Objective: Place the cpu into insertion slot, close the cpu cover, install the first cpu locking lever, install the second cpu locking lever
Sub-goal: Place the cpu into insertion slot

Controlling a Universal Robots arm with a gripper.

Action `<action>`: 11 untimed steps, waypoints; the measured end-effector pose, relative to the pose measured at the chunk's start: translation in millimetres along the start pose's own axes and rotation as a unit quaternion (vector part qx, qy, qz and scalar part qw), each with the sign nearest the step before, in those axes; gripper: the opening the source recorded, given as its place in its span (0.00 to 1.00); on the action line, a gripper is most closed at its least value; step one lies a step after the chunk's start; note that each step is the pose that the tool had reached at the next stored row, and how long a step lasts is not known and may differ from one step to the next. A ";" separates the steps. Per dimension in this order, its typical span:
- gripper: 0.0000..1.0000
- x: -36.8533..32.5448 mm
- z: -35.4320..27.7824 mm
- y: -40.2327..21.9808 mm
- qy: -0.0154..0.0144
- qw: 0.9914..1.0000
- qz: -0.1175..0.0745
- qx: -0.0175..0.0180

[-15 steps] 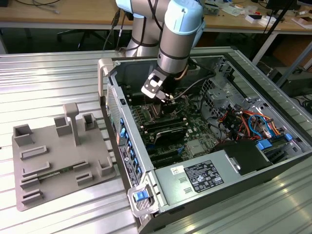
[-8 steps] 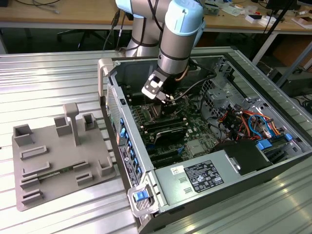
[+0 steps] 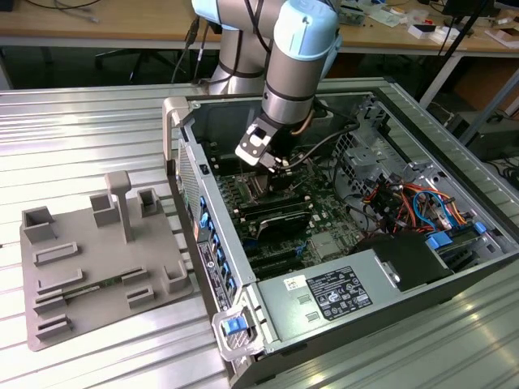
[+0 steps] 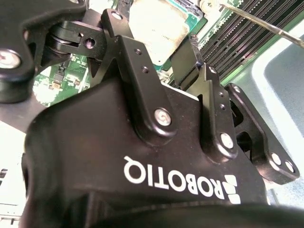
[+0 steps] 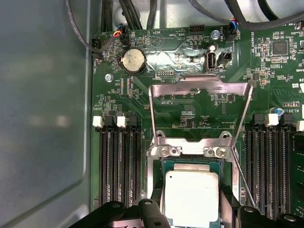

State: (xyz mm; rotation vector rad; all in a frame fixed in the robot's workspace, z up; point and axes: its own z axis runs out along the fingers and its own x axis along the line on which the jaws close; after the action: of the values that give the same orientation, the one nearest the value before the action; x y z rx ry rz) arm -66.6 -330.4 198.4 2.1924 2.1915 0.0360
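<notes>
Silver-grey cpu [image 5: 191,195] lies socketed, lower edge cut off; tool [image 4: 152,33] closed on its sides.

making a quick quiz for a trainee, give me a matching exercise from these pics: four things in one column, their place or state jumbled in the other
Things:
1. cpu
2. cpu cover
3. coin battery
4. grey fixture plate

Places or states:
A. lying on the ribbed metal table
B. swung open, off the socket
C. sitting in the socket
D. on the green board, past the open cover

Pairs: 1-C, 2-B, 3-D, 4-A
</notes>
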 end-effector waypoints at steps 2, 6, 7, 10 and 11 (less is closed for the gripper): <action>0.55 0.0 0.3 0.0 0.000 1.000 0.000 0.000; 0.55 0.0 0.3 0.0 0.000 1.000 0.000 0.000; 0.55 0.1 0.4 0.0 0.000 1.000 0.000 0.000; 0.62 0.1 0.5 0.0 0.000 1.000 0.000 0.000; 0.62 0.1 0.4 0.0 0.000 1.000 0.000 0.000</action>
State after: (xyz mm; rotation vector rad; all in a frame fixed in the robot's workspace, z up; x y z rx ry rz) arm -66.5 -330.4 198.0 2.1924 2.1916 0.0363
